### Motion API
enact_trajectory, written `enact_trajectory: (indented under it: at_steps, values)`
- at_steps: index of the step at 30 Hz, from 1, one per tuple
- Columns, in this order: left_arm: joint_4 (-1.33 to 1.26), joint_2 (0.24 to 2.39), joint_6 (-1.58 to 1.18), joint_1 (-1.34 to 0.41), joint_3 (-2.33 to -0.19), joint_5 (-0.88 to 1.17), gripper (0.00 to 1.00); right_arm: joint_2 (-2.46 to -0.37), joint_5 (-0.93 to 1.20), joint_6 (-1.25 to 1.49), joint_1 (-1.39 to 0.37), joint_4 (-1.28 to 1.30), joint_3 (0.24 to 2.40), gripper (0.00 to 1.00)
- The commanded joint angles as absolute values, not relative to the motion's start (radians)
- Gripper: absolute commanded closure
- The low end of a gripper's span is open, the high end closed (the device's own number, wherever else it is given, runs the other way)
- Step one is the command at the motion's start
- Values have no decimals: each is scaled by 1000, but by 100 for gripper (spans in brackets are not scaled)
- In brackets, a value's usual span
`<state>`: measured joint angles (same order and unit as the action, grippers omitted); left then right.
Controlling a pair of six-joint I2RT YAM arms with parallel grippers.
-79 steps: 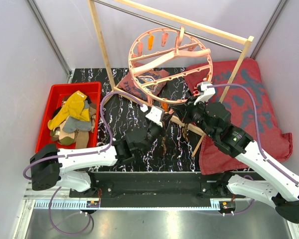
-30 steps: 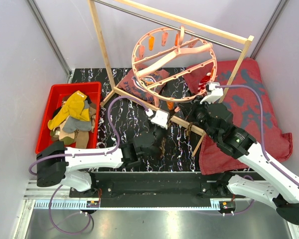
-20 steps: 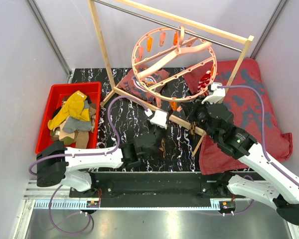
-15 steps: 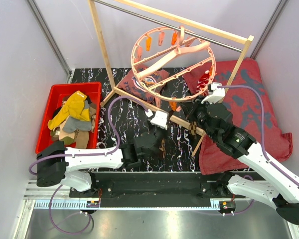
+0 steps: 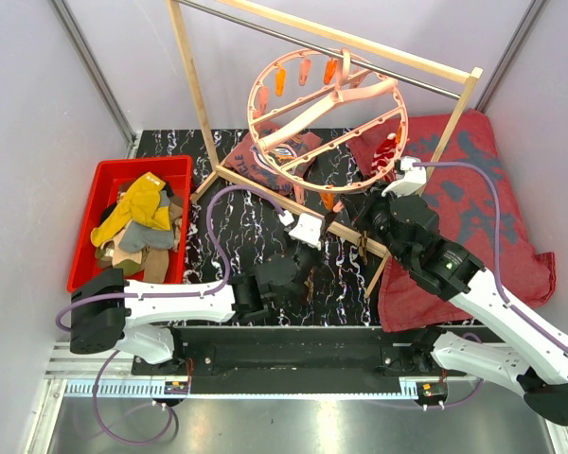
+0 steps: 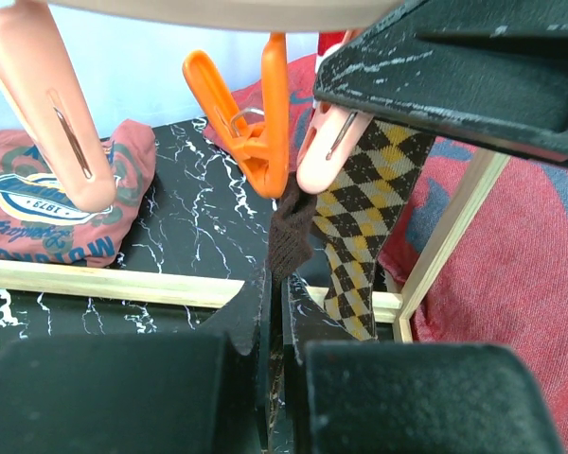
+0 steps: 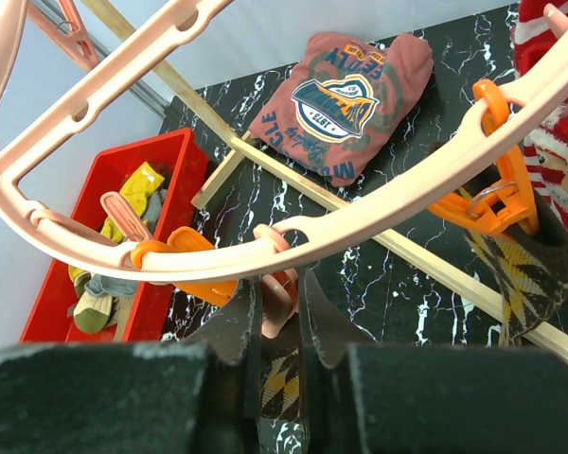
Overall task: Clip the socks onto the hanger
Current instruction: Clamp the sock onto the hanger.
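Bears, on black marbled tabletop (image 5: pixel 237 236), a red bin (image 5: pixel 118 170) at left, folded printed T-shirt (image 7: pixel 341 95) behind, dark-red patterned cloth (image 5: pixel 525 236) at right.

The hanger (image 7: pixel 379 216) is smooth salmon-pink plastic with a soft sheen. The orange clip (image 6: pixel 260 132) is glossier plastic with a bright metal wire spring (image 6: pixel 238 121); the pale pink clip (image 6: pixel 322 151) looks duller. The argyle sock (image 6: pixel 360 218) is knitted cloth — matt, its dark cuff fuzzy. The rack (image 5: pixel 191 85) is bare pale wood with a grey metal rod (image 5: pixel 265 30) along the top. The tabletop (image 5: pixel 237 218) is black with white marble veining, lightly glossy. The bin (image 5: pixel 142 164) is shiny red plastic. The large dark-red cloth (image 5: pixel 473 189) is matt fabric. The left gripper (image 6: pixel 275 317) has fingers (image 6: pixel 123 397) of grainy matt black.
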<state>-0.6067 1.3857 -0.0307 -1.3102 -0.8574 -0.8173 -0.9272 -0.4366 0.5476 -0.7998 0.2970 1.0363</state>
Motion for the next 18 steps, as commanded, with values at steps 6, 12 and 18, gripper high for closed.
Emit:
enact_trajectory:
  at_steps: [6, 12, 18]
  values:
    - [-706, 1374, -14, -1319, -904, -839, 100, -930, -505, 561, -805, 253, 1028, 100]
    - [-712, 1368, -11, -1324, -899, -841, 100, -931, -511, 558, -805, 253, 1022, 100]
    - [-724, 1364, -8, -1330, -902, -839, 100, -939, -509, 563, -805, 253, 1020, 100]
